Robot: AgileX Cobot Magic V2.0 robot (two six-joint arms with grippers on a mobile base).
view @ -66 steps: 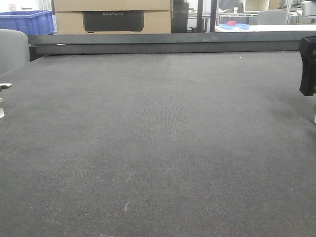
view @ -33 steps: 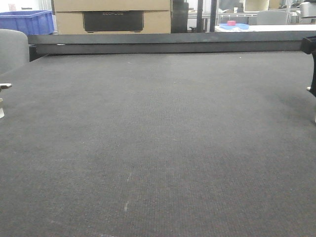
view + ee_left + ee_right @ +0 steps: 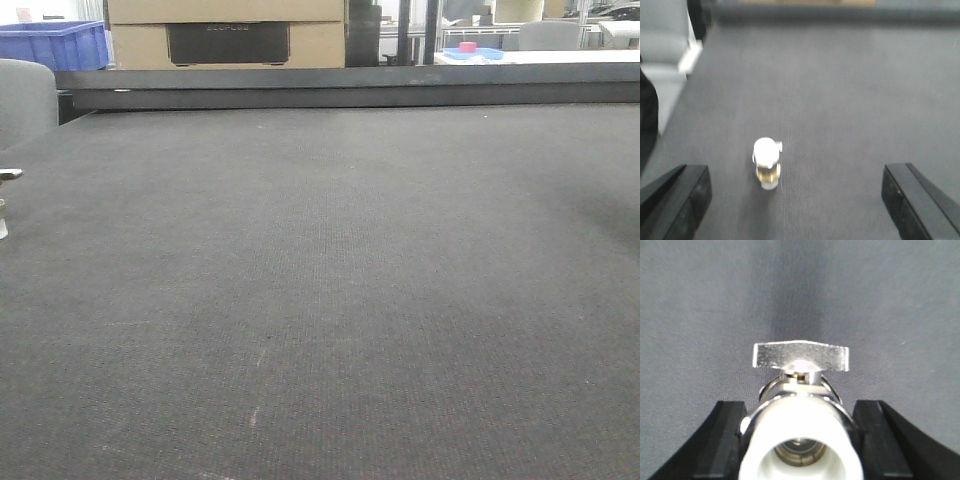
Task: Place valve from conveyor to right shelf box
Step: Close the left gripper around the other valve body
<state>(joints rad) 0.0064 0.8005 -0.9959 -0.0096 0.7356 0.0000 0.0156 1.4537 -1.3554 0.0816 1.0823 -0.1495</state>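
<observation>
In the right wrist view a chrome valve (image 3: 800, 432) with a white end cap and a flat silver handle (image 3: 800, 357) sits between the black fingers (image 3: 722, 442). My right gripper (image 3: 801, 445) is shut on it above the dark grey conveyor (image 3: 700, 315). A second valve (image 3: 766, 164), white-capped with a brass collar, stands on the conveyor (image 3: 840, 100) in the left wrist view. My left gripper (image 3: 797, 202) is open, and this valve lies left of centre between its fingers, untouched. The front view shows only a metal sliver (image 3: 5, 176) at the left edge. The right shelf box is out of view.
A dark raised rail (image 3: 340, 92) runs along the belt's far edge. Behind it stand a cardboard box (image 3: 225, 35) and a blue crate (image 3: 55, 45). A grey chair sits at the belt's far left, also in the left wrist view (image 3: 665, 50).
The right gripper, seen at the right edge of the front view one second ago, has moved up and right out of that view. The belt and the left edge look unchanged.
</observation>
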